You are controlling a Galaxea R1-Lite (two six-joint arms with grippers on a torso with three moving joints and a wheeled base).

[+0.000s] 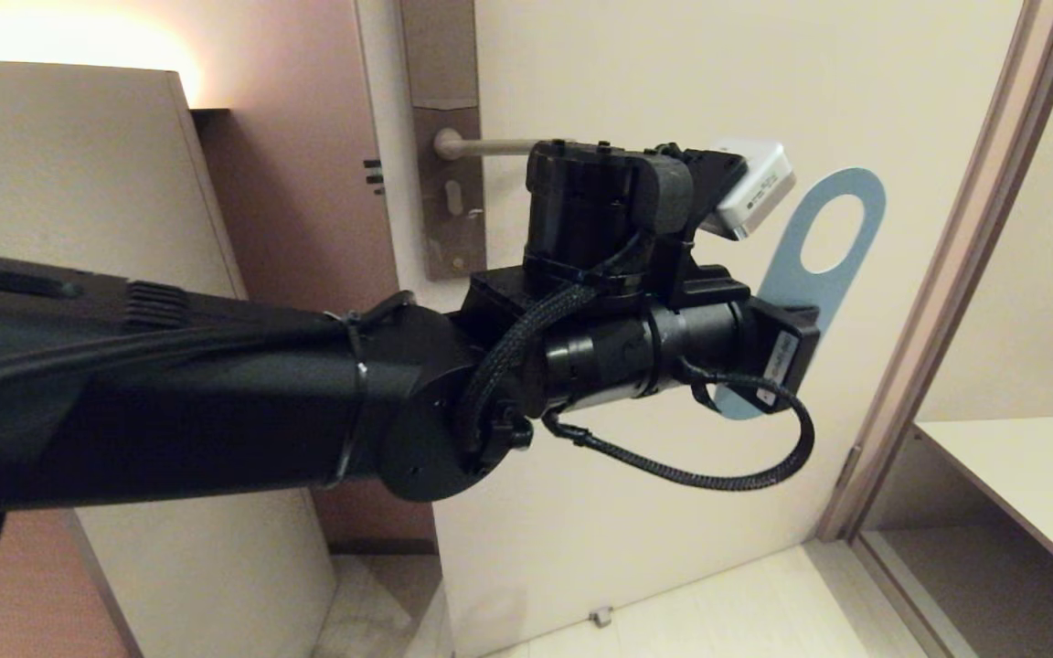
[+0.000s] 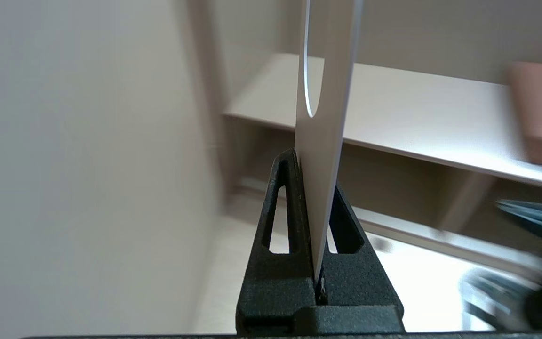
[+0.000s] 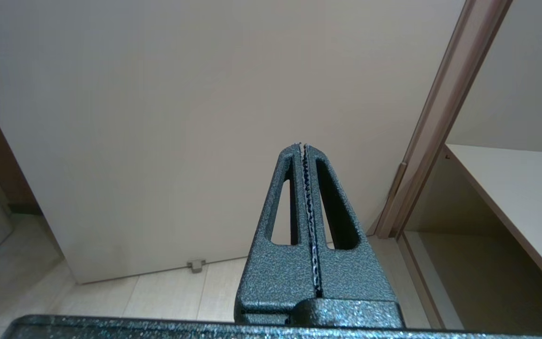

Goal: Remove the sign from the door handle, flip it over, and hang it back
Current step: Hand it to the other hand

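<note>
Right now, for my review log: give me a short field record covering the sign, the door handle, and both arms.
sign: blue door hanger, off the handle, held to the right of it in front of the door
door handle: lever, bare, nothing hanging on it
left gripper: jaws clamped on the sign's lower end, hook hole pointing away from it
right gripper: jaws shut, empty, facing the lower door; not in the head view

Left gripper (image 2: 315,221) clamped, right gripper (image 3: 305,188) closed.
</note>
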